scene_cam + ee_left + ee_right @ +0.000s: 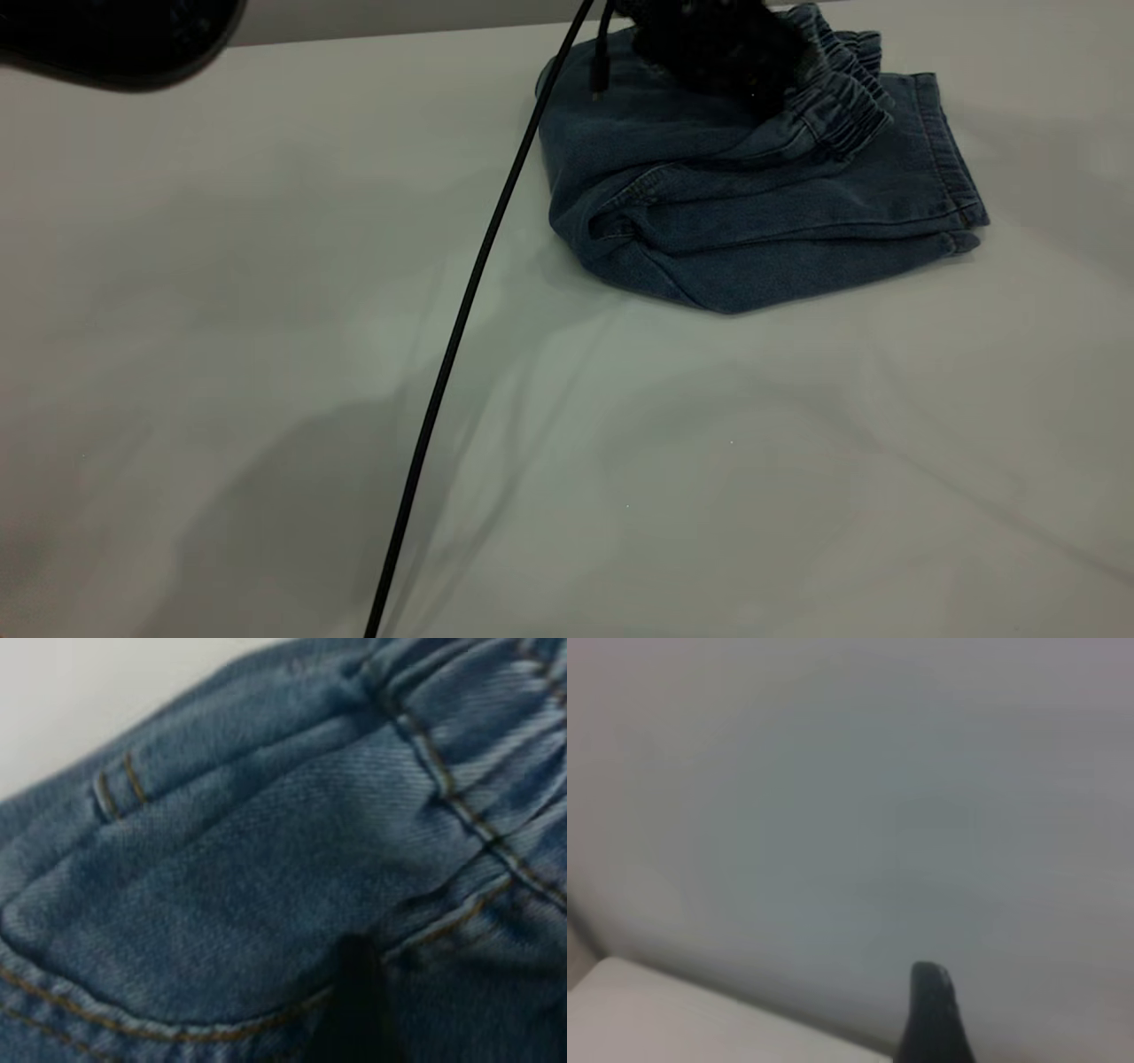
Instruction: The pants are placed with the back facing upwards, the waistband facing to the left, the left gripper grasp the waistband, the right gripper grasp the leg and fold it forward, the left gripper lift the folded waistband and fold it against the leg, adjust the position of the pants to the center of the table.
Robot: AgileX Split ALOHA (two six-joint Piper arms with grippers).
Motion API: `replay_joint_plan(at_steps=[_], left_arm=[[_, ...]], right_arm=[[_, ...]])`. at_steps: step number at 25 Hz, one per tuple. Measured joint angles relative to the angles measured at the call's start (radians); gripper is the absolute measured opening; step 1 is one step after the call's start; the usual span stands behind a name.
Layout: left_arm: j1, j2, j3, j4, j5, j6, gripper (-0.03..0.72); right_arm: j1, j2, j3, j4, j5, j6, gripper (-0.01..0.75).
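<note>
The pants (753, 221) lie folded into a compact blue denim bundle at the far right of the table (620, 461). The ruffled waistband (842, 97) is turned over on top of the bundle, next to a stitched hem (952, 168). My left gripper (718, 44), black with a thin cable (469, 292), sits low on the pants right beside the waistband. Its wrist view is filled with denim (266, 886) and a waistband seam (461, 806). My right gripper (932, 1014) hovers over bare table, away from the pants.
A dark blurred shape (115, 40) hangs over the far left corner. The cable runs diagonally across the middle of the table toward the near edge. A table edge (700, 997) shows in the right wrist view.
</note>
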Motion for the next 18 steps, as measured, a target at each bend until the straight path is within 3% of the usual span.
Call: replay_joint_plan(at_steps=[6, 15, 18], left_arm=[[0.000, 0.036, -0.004, 0.008, 0.108, 0.001, 0.526], [0.001, 0.044, -0.108, 0.009, 0.488, -0.011, 0.460], [0.001, 0.047, -0.171, 0.008, 0.498, -0.011, 0.430]], right_arm=[[0.063, -0.059, 0.136, -0.102, 0.000, -0.033, 0.431], [0.063, -0.061, 0.154, -0.106, -0.001, -0.030, 0.431], [0.063, -0.065, 0.154, -0.106, -0.001, -0.029, 0.431]])
